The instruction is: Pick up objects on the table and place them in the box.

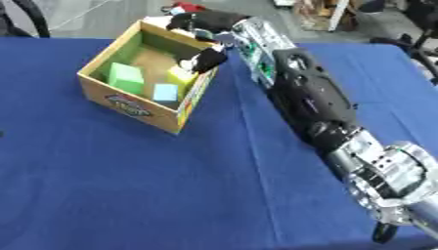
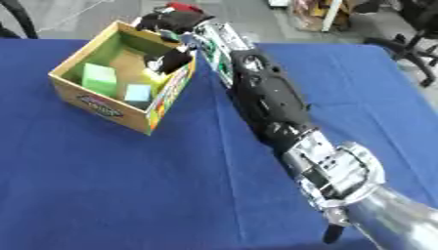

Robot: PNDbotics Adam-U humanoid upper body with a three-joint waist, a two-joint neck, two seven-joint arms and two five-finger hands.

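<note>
An open cardboard box stands on the blue table at the upper left. A green block, a light blue block and a yellow block lie inside it. My right arm stretches from the lower right up to the box. My right hand hangs over the box's far right corner, reaching down inside just above the yellow block. Whether it touches or holds that block is hidden. My left hand shows in neither view.
The blue cloth-covered table spreads in front of and to the left of the box. Something red lies past the table's far edge behind the hand. A black chair stands off the table at the upper right.
</note>
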